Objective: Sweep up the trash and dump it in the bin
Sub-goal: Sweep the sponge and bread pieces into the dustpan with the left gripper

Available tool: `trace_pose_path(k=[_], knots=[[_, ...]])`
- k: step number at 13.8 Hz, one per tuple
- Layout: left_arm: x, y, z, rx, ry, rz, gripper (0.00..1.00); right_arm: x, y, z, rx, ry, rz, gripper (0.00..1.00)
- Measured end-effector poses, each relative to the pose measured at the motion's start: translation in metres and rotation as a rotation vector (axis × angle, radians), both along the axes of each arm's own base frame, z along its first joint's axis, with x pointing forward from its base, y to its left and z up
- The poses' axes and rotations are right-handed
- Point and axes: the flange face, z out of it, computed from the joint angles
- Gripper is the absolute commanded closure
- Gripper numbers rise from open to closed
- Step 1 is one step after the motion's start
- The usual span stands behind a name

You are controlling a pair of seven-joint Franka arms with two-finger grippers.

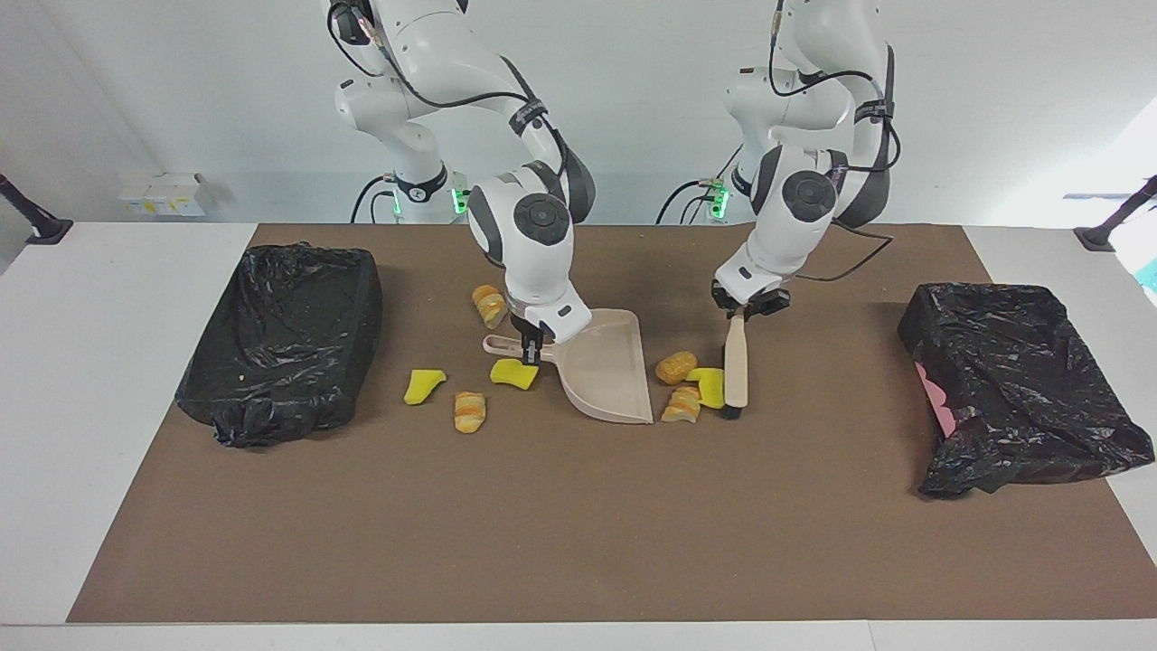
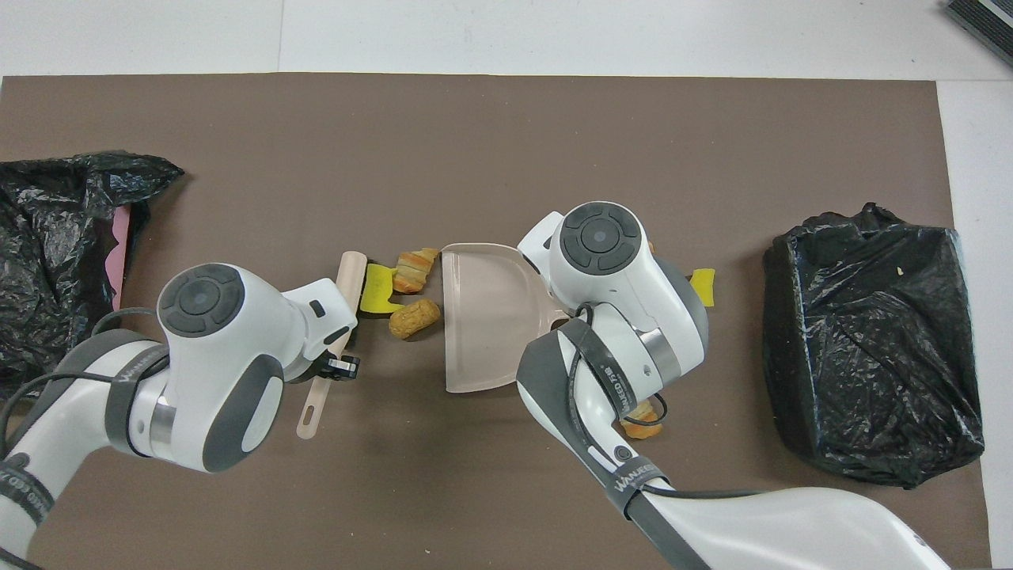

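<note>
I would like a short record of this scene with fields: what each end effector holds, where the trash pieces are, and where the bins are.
left end effector: shut on the brush handle
right end effector: shut on the dustpan handle
pieces at dustpan mouth: three, between the brush and the dustpan's open edge: yellow sponge, striped lump, tan lump
pieces beside dustpan handle: four
pieces in dustpan: none
bins: two black-bagged bins, one at each end of the table
</note>
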Motion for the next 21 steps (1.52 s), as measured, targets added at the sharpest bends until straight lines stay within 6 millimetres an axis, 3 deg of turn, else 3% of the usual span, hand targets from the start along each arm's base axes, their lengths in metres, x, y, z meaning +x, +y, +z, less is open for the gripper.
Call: trace_pose_path(k=[5, 8, 10, 13, 17, 19, 21], knots=[[-0.039, -0.088, -0.010, -0.087, -0.021, -0.017, 1.00, 0.000, 0.000, 0.000, 0.000, 0.000, -0.002, 1.00], [-0.063, -0.134, -0.001, -0.123, -0.018, 0.065, 1.00, 0.000, 0.000, 0.000, 0.000, 0.000, -0.002, 1.00], [-0.065, -0.144, 0.005, -0.124, -0.019, 0.129, 1.00, 0.000, 0.000, 0.000, 0.000, 0.000, -0.002, 1.00], [-0.048, -0.127, 0.008, -0.118, -0.018, 0.223, 1.00, 0.000, 0.000, 0.000, 0.000, 0.000, -0.002, 1.00], [-0.019, -0.070, 0.014, -0.078, 0.036, 0.335, 1.00, 0.000, 0.000, 0.000, 0.000, 0.000, -0.002, 1.00], [-0.017, -0.051, 0.022, -0.058, 0.050, 0.354, 1.00, 0.000, 0.000, 0.000, 0.001, 0.000, -0.004, 1.00], [-0.030, -0.045, 0.020, -0.035, 0.053, 0.343, 1.00, 0.001, -0.001, 0.000, 0.001, -0.001, -0.014, 1.00]])
